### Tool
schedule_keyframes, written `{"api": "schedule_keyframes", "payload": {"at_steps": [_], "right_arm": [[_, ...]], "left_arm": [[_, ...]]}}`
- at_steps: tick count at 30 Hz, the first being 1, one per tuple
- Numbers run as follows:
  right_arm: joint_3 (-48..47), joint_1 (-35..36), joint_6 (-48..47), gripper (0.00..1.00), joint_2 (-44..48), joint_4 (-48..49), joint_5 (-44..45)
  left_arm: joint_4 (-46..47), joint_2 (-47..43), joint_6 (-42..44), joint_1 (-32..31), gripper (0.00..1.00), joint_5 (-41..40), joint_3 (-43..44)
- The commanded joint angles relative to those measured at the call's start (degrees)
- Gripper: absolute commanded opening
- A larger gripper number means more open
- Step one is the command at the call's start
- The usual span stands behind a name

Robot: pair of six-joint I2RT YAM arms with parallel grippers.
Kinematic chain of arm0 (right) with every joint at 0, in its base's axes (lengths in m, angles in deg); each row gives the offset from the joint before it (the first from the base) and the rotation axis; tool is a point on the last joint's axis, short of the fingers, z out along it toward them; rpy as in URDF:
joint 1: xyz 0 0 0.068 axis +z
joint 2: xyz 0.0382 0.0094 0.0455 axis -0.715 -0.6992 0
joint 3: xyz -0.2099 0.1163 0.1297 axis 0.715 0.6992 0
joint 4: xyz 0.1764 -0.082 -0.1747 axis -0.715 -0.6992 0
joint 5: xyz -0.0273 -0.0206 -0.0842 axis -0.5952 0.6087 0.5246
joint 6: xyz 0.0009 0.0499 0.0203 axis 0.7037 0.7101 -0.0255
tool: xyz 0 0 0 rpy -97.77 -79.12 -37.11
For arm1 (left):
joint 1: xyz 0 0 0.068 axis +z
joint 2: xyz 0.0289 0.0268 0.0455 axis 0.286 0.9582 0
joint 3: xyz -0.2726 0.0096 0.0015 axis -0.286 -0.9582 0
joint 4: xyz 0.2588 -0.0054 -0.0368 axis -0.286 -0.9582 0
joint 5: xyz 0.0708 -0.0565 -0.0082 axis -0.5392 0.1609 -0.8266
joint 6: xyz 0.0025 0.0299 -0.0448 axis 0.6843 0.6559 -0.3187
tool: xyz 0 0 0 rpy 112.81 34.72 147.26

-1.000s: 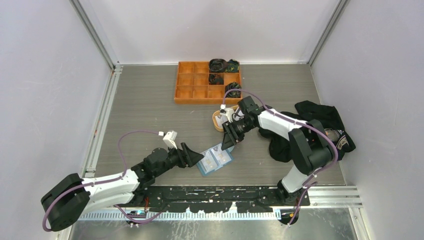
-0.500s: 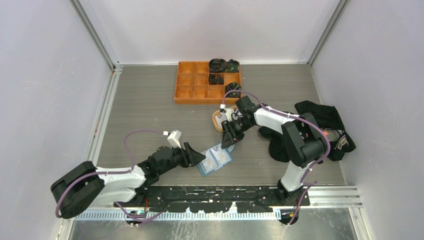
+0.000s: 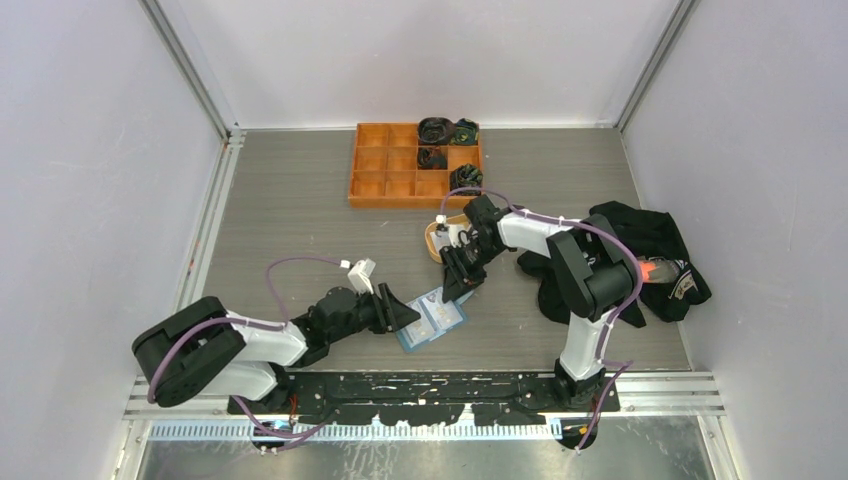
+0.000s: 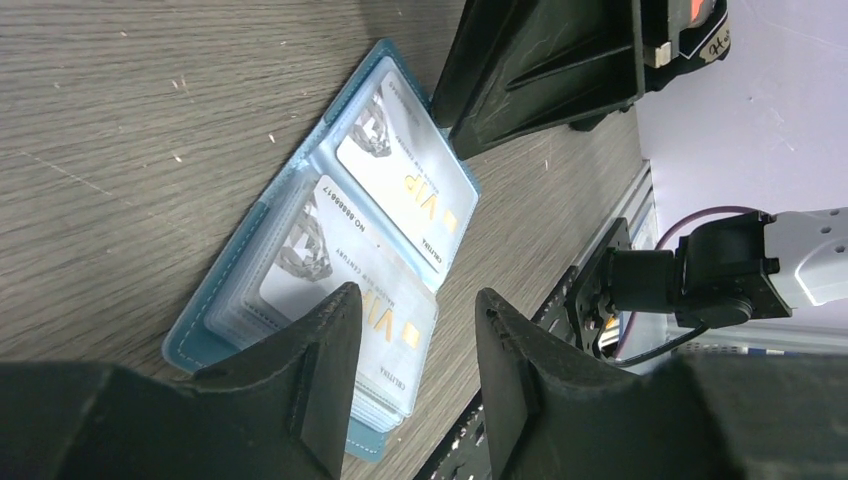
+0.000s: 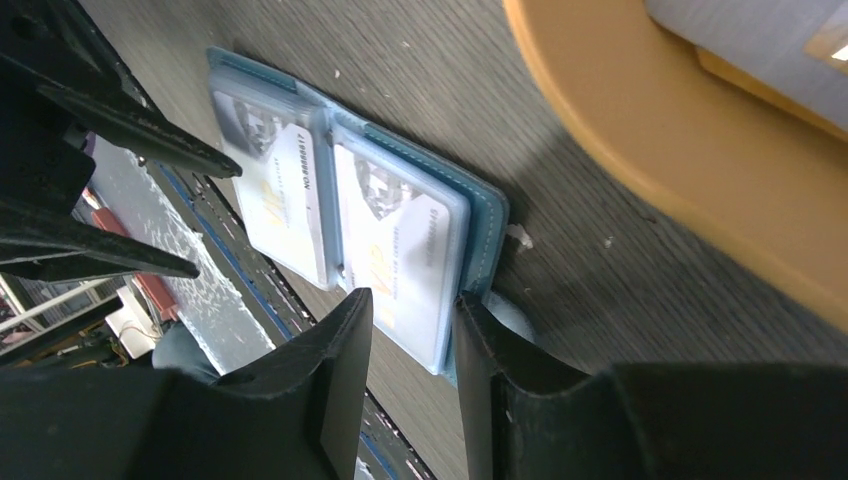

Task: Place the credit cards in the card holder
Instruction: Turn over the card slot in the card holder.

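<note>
Card holder (image 4: 255,240) lies open on the counter with credit cards (image 4: 400,175) sleeved, just ahead of the left hand (image 4: 415,300), whose fingers are apart. Right hand (image 5: 415,295) is at its corner, gap narrow; can't tell if it's pinching. Risk: a one-sided tug slides the holder or flips a sleeve shut.

From here I see my left arm (image 3: 265,345) and right arm (image 3: 525,228) as white shells over black joints, each trailing a looping purple cable (image 3: 300,262). Beyond the black perforated base plate (image 3: 430,388), they taper into matte black, wedge-shaped gripper fingers (image 4: 320,365).
</note>
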Motion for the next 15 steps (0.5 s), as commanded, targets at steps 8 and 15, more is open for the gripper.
{"api": "schedule_keyframes", "payload": {"at_steps": [8,15], "right_arm": [[-2.7,0.7,0.5,0.42,-1.5,-2.3,0.7],[-3.0,0.9,0.4,0.41,-2.0,-2.5,-4.2]], "left_arm": [[7.8,4.8,-1.0,0.0,0.45,2.3,2.9],[10.8,8.4,-1.6,0.0,0.44,3.3,3.3]]}}
